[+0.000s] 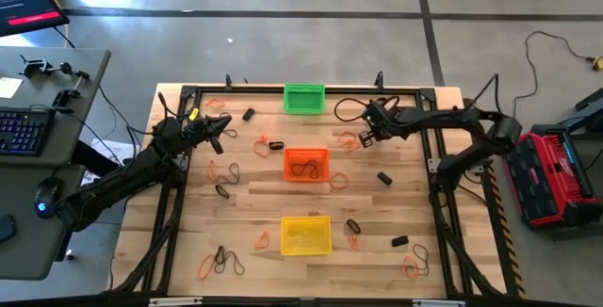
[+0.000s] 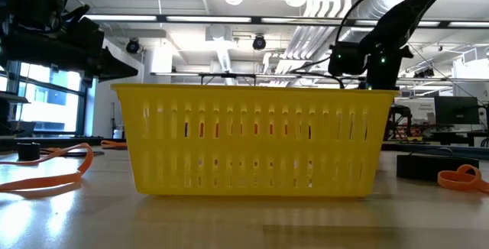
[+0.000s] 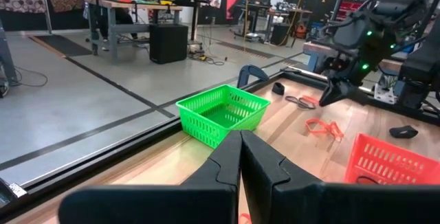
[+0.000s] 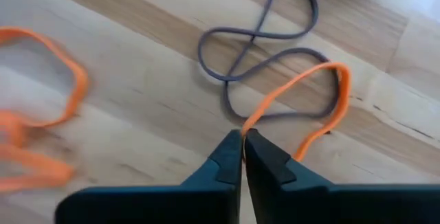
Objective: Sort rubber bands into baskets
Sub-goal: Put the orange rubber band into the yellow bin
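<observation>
- The pale wooden slatted surface [image 1: 254,203], framed in black rail, carries everything, with the two dark arms reaching in from its sides.
- Three small rectangular plastic mesh baskets stand in a line down its middle: the green basket [image 1: 304,98] at the far edge, the orange basket [image 1: 306,164] in the centre (a thin dark loop lies inside it), and the yellow basket [image 1: 306,234] nearest the low camera.
- The left gripper [image 1: 219,130] hangs over the surface's far left part, its jaws pressed fully together and holding nothing; the left wrist view looks past them to the green basket [image 3: 223,113].
- The right gripper [image 4: 243,136] is down near the surface between the green and orange baskets, toward the right; its jaws are closed tight, pinching one end of a thin orange rubber band loop [image 4: 323,90].
- That orange loop lies across a thin grey-brown rubber band twisted into a figure eight [image 4: 265,42], touching it.
- More thin orange bands [image 4: 48,86] lie just beside these.
- Other rubber bands, orange, dark thin and short thick black ones [image 1: 384,177], lie scattered over the rest of the surface, outside the baskets.
</observation>
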`<control>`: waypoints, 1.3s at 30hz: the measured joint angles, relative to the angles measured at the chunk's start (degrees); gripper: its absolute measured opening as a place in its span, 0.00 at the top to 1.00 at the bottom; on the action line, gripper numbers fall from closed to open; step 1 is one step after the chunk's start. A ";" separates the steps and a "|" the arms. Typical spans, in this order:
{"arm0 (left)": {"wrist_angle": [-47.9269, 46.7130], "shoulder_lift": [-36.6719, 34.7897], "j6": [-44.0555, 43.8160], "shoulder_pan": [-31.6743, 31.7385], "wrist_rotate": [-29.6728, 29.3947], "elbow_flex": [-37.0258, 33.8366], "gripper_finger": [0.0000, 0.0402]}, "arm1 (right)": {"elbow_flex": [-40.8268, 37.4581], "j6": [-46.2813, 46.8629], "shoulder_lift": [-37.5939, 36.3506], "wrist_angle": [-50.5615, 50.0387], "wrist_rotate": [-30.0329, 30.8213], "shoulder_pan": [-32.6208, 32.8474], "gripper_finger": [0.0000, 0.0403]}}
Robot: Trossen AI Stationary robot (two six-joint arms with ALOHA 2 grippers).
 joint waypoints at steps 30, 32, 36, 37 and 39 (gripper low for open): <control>0.13 0.02 7.08 -6.09 17.49 0.00 1.00 | 10.77 4.76 -11.42 3.17 -0.12 39.19 1.00; 0.13 0.00 7.51 -6.82 17.46 0.00 1.00 | 11.83 4.17 -11.21 5.44 -1.24 41.83 1.00; 0.11 0.01 7.53 -7.96 17.46 0.00 1.00 | 12.89 3.56 -9.88 11.26 -3.78 46.62 1.00; 0.11 0.01 7.52 -8.25 17.46 0.00 1.00 | 13.00 3.39 -9.29 12.73 -4.18 47.76 1.00; 0.09 0.00 7.52 -8.86 17.53 0.00 1.00 | 13.44 3.34 -7.62 15.39 -5.27 49.53 1.00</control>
